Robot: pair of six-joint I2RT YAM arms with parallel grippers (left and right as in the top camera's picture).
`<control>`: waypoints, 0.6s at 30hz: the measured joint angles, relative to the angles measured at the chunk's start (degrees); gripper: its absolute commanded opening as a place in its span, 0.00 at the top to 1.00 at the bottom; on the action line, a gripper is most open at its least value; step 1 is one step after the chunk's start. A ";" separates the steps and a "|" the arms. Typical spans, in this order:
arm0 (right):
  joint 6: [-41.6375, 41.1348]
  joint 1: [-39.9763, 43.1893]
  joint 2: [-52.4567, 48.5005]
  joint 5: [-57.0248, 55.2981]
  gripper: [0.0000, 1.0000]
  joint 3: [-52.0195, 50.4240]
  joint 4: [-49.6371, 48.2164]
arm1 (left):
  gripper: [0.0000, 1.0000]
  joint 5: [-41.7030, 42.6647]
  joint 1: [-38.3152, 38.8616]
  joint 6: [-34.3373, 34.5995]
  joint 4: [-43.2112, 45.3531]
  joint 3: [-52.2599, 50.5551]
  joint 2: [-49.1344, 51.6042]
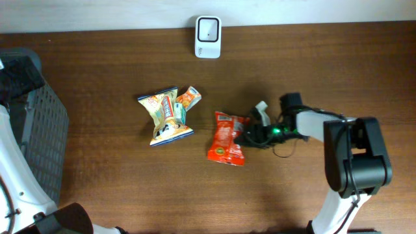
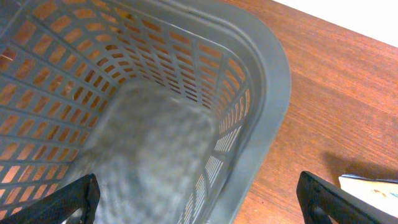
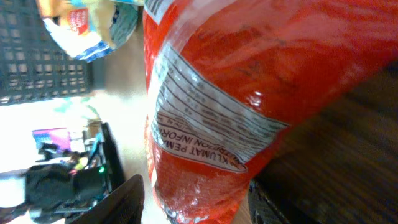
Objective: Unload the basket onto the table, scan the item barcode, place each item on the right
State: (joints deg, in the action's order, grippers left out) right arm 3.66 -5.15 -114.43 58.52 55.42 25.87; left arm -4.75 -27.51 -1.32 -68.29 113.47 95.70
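Overhead shows your right gripper clamping its jaws on the red packet; left gripper gapes idle over the basket; next, lift and turn the barcode toward the scanner.

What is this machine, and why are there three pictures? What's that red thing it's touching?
It's a robot with two arms at a wooden table, and each arm ends in a two-finger gripper. One picture comes from a camera above the table. The other two come from little cameras on the robot's wrists.

On the table lie a red snack packet, a yellow and blue snack packet and a white scanner. A grey basket stands at the left side.

The right gripper has its fingers around the edge of the red packet, so its wrist camera sees that packet very close up. The left gripper is open and empty, above the basket.
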 measured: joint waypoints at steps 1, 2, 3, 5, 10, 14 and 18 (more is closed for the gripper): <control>-2.64 -1.88 0.42 -2.08 0.53 0.35 -1.18 | 0.01 0.02 0.00 0.00 -0.02 0.00 0.00; -4.55 -3.41 0.74 -4.00 0.58 0.68 -1.79 | 0.01 0.02 0.00 0.00 -0.02 0.00 0.00; -6.23 -4.70 1.05 -5.64 0.63 0.96 -2.16 | 0.01 0.02 0.00 0.00 -0.02 0.00 0.00; -8.46 -6.27 1.38 -8.68 0.77 1.31 -2.43 | 0.01 0.00 0.00 0.00 -0.02 0.00 0.00; -11.21 -6.43 1.36 -10.82 0.93 1.27 -2.43 | 0.01 0.02 0.00 0.00 0.00 0.00 0.00; -11.37 -6.29 1.84 -11.43 0.96 1.92 -0.70 | 0.01 0.02 0.00 0.00 -0.02 0.00 0.00; -10.93 -5.86 3.65 -15.34 0.96 2.82 3.56 | 0.01 0.02 0.00 0.00 -0.02 0.00 0.00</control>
State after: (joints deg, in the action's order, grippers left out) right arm -7.27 -11.00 -110.78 43.18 58.24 29.43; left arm -4.73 -27.51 -1.32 -68.31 113.47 95.70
